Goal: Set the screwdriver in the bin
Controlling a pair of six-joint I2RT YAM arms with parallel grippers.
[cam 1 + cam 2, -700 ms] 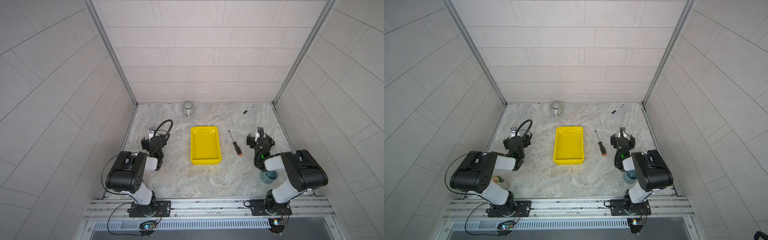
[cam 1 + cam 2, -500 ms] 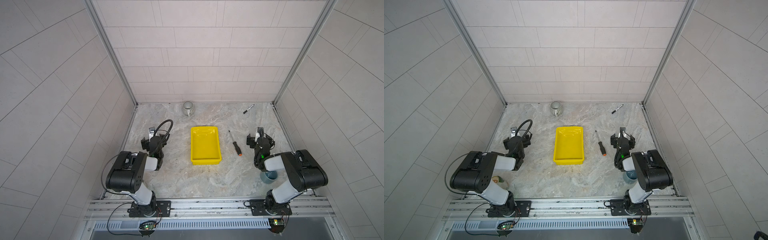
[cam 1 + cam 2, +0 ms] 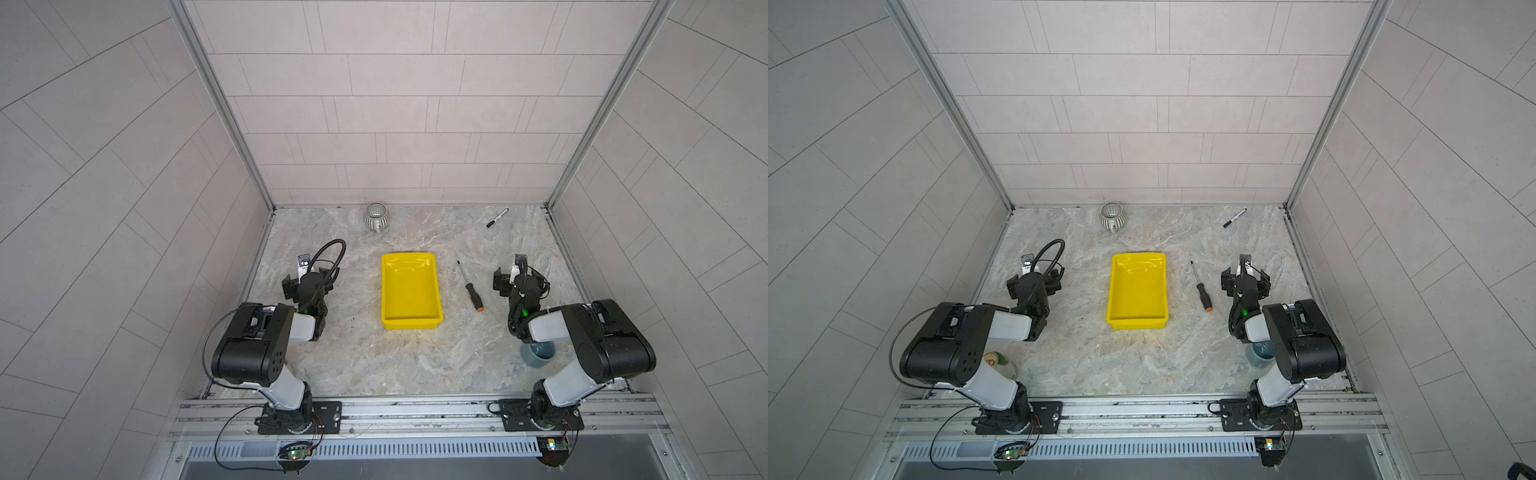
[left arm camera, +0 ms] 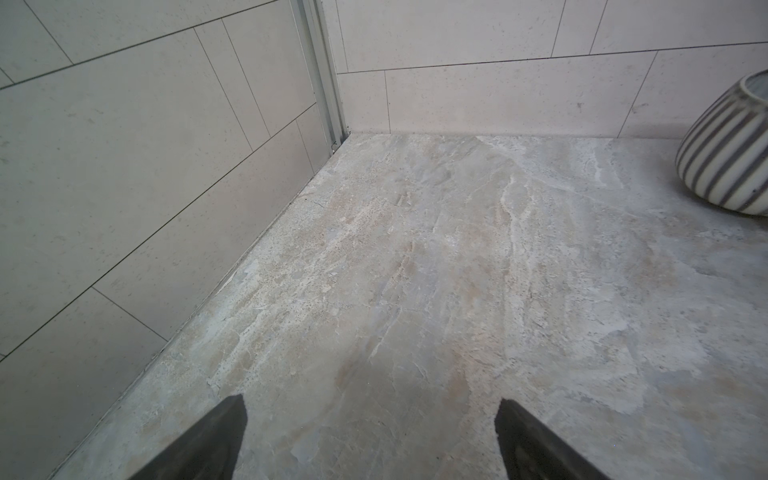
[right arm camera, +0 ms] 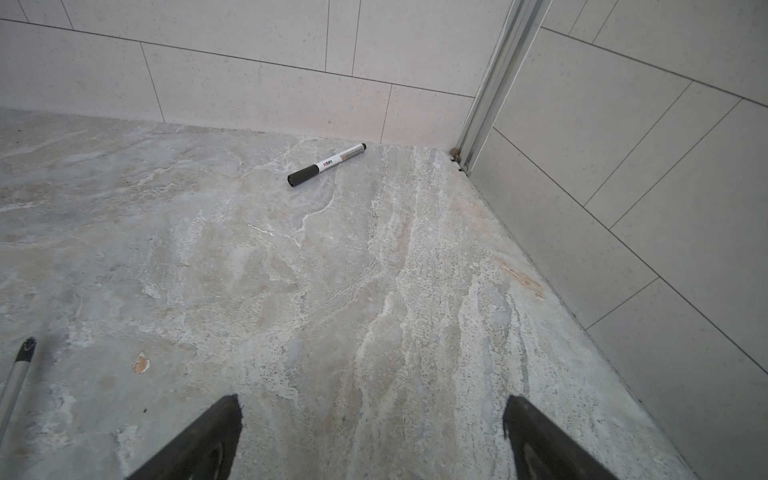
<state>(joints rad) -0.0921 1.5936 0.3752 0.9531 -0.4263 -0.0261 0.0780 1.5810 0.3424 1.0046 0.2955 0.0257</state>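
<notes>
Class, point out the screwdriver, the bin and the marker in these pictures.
screwdriver [image 3: 473, 294]: in a top view, on the black handle.
bin [image 3: 409, 293]: in a top view, on its bare floor.
marker [image 5: 332, 161]: right wrist view, on the white band.

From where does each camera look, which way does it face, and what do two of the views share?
Both top views: high above the front rail, looking down on the table; left arm and right arm show, bin between them.
Left wrist: low over the table, facing the back-left corner; the open left gripper shows.
Right wrist: low, facing the back-right corner; the open right gripper shows.
Shared: top and right wrist views both show the marker and screwdriver.
</notes>
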